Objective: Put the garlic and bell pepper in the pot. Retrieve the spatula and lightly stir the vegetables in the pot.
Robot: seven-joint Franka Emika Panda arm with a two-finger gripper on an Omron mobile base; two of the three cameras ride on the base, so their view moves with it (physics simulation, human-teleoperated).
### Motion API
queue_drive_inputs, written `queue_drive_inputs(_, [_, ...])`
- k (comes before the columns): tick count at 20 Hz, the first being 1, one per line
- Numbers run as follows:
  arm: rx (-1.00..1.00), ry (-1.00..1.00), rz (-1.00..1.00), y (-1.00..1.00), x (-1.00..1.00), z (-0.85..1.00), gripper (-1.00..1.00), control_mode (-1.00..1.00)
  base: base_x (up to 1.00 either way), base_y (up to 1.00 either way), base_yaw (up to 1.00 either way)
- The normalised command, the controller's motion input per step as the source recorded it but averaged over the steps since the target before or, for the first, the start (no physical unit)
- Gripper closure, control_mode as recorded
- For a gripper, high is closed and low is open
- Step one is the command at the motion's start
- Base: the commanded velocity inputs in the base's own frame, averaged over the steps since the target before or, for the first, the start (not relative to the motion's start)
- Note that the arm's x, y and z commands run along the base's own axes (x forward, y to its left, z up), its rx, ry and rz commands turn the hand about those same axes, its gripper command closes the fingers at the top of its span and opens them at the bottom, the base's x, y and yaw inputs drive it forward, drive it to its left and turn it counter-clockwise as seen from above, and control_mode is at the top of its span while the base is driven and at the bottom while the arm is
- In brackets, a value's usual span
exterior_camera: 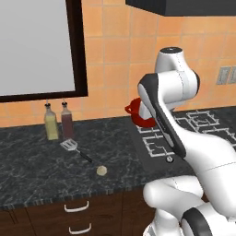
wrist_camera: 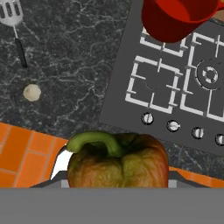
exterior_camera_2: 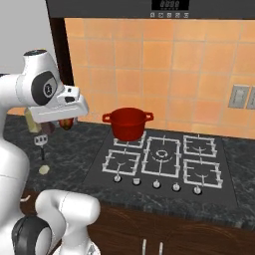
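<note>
In the hand view a red-green bell pepper (wrist_camera: 118,164) with a curved green stem sits right in front of the camera, held between the jaws. My gripper (exterior_camera_2: 63,119) is shut on it, raised above the counter to the left of the stove. The red pot (exterior_camera_2: 128,122) stands on the back left burner, to the right of the gripper and apart from it. The garlic (exterior_camera: 101,171) lies on the dark counter near its front edge. The spatula (exterior_camera: 70,146) lies flat behind the garlic, head toward the wall. Both also appear in the hand view: garlic (wrist_camera: 32,92), spatula (wrist_camera: 11,15).
Two bottles (exterior_camera: 51,122) stand against the wall behind the spatula. The stove (exterior_camera_2: 164,159) has several burners and a row of knobs (exterior_camera_2: 156,184) at its front. A range hood (exterior_camera_2: 164,7) hangs overhead. Drawers (exterior_camera: 76,206) sit under the counter.
</note>
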Motion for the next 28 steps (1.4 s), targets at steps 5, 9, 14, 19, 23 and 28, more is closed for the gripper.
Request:
queue_drive_inputs(5, [0.00, 0.00, 0.00, 0.00, 0.00, 0.00, 1.00, 1.00, 0.53, 0.00, 0.00])
queue_drive_inputs(9, [0.00, 0.00, 0.00, 0.00, 0.00, 0.00, 1.00, 1.00, 0.69, 0.00, 0.00])
queue_drive_inputs(14, [0.00, 0.00, 0.00, 0.00, 0.00, 0.00, 1.00, 1.00, 0.59, 0.00, 0.00])
queue_drive_inputs(19, [0.07, 0.01, -0.06, -0.10, 0.68, -0.19, 1.00, -1.00, 0.00, 0.00, 0.00])
queue_drive_inputs(23, [0.12, 0.07, -0.06, -0.26, 1.00, -0.20, 1.00, -1.00, 0.00, 0.00, 0.00])
queue_drive_inputs(28, [0.08, 0.36, -0.01, -0.25, 1.00, -0.13, 1.00, -1.00, 0.00, 0.00, 0.00])
